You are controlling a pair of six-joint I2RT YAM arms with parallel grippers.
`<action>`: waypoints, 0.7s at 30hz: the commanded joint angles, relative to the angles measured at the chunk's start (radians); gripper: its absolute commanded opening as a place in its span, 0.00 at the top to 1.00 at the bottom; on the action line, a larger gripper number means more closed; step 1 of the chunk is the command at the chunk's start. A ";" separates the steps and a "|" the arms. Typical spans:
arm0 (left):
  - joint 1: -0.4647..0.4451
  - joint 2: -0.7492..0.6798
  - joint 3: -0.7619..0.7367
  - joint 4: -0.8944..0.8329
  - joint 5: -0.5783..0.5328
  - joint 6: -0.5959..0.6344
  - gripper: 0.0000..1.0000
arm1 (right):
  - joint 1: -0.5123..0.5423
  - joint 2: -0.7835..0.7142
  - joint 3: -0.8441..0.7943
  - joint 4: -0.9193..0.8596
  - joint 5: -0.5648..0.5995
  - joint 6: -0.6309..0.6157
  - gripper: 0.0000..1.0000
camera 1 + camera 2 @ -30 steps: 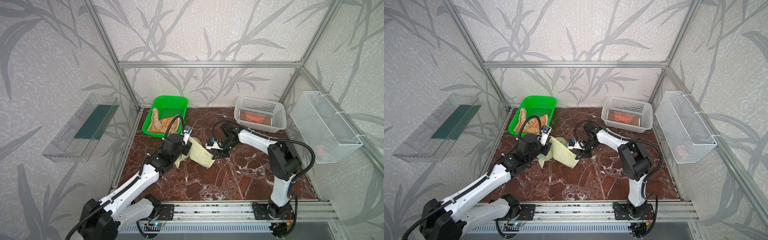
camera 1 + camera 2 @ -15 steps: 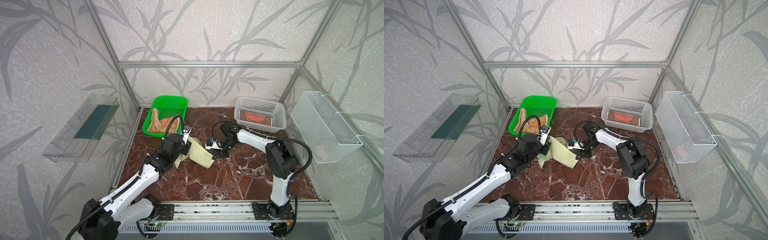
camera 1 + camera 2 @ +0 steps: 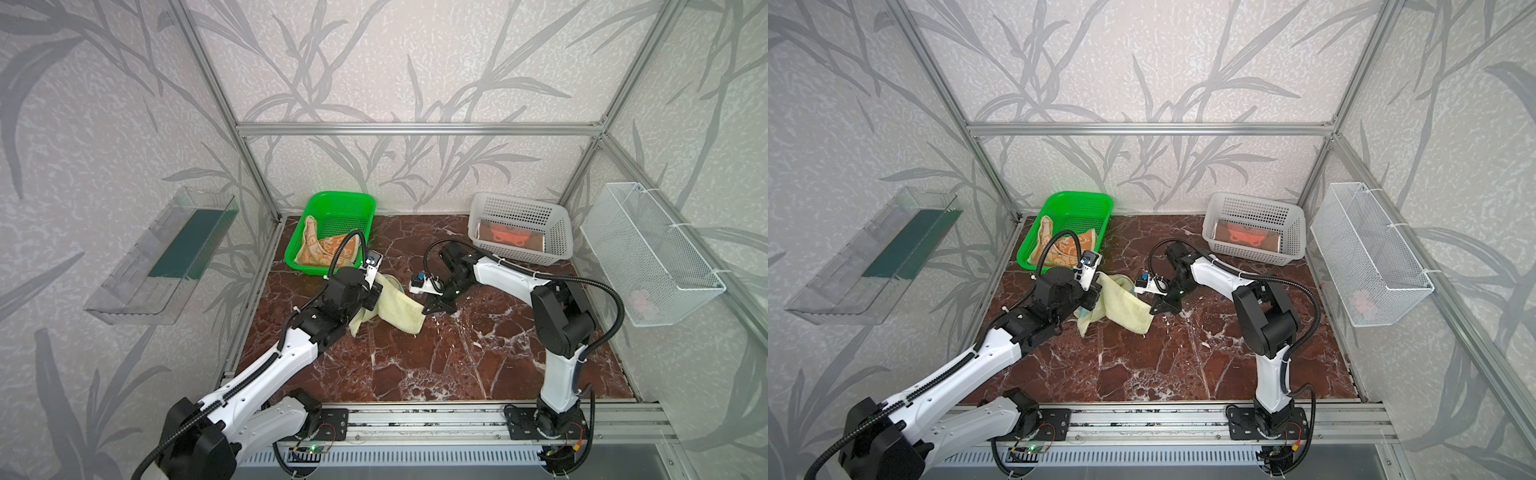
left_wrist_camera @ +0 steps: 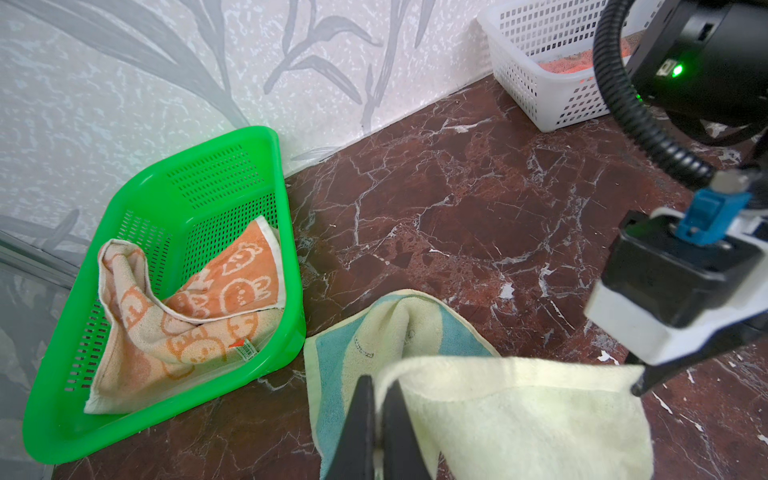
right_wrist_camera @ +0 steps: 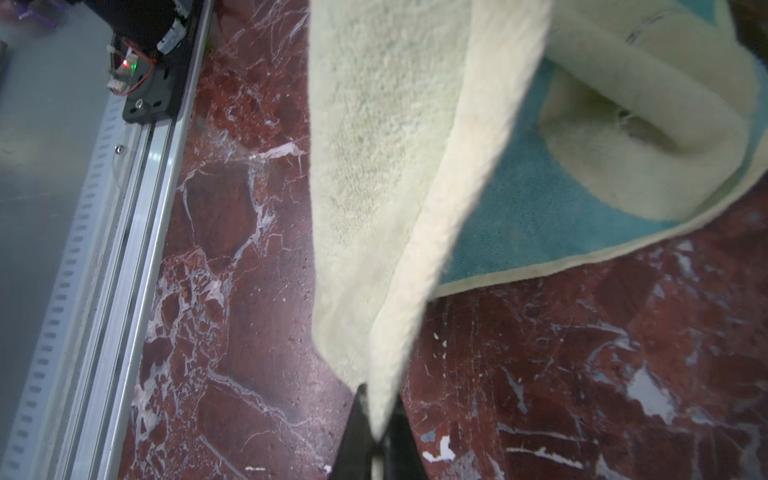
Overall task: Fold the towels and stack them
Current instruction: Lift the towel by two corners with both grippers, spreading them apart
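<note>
The right hand [image 3: 430, 309] has clamped onto the pale yellow towel [image 3: 397, 306], teal-patterned underneath; the left hand [image 4: 376, 411] grips it too.

Both top views overhead, wrist views close on yellow towel [image 4: 519, 407]

The towel tag [image 4: 245, 348] print is unreadable.

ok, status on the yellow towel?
Left gripper shut on yellow towel corner. Right gripper shut on another corner. One edge lifted between them, rest on table. Green basket close beside, nothing blocking.
</note>
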 commanded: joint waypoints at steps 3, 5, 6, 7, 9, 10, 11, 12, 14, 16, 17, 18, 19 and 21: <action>0.008 0.004 0.022 -0.027 -0.046 -0.045 1.00 | -0.061 -0.010 0.109 0.063 0.172 0.449 1.00; 0.010 0.025 0.053 -0.047 -0.058 -0.070 1.00 | -0.086 -0.024 0.134 0.059 0.207 0.525 1.00; 0.010 0.041 0.075 -0.061 -0.062 -0.086 1.00 | -0.093 -0.039 0.135 0.065 0.226 0.544 1.00; 0.011 0.057 0.096 -0.076 -0.064 -0.097 1.00 | -0.098 -0.059 0.133 0.076 0.248 0.559 1.00; 0.012 0.102 0.154 -0.113 -0.074 -0.122 1.00 | -0.101 -0.109 0.131 0.094 0.312 0.575 1.00; 0.013 0.119 0.184 -0.129 -0.075 -0.132 1.00 | -0.105 -0.130 0.133 0.100 0.334 0.579 1.00; 0.012 0.141 0.218 -0.150 -0.077 -0.141 1.00 | -0.110 -0.155 0.134 0.109 0.354 0.583 1.00; 0.014 0.160 0.254 -0.168 -0.076 -0.148 1.00 | -0.116 -0.181 0.138 0.120 0.373 0.589 1.00; 0.012 0.191 0.325 -0.198 -0.069 -0.154 1.00 | -0.133 -0.225 0.156 0.126 0.401 0.595 1.00; 0.014 0.213 0.396 -0.219 -0.053 -0.153 1.00 | -0.149 -0.271 0.186 0.121 0.422 0.602 1.00; 0.014 0.224 0.436 -0.229 -0.042 -0.152 1.00 | -0.156 -0.294 0.201 0.119 0.433 0.605 1.00; 0.014 0.232 0.475 -0.239 -0.027 -0.150 1.00 | -0.160 -0.316 0.216 0.119 0.440 0.607 1.00; 0.014 0.237 0.510 -0.249 -0.011 -0.149 1.00 | -0.162 -0.336 0.226 0.119 0.441 0.607 1.00; 0.013 0.244 0.581 -0.270 0.026 -0.146 1.00 | -0.162 -0.387 0.237 0.131 0.442 0.593 1.00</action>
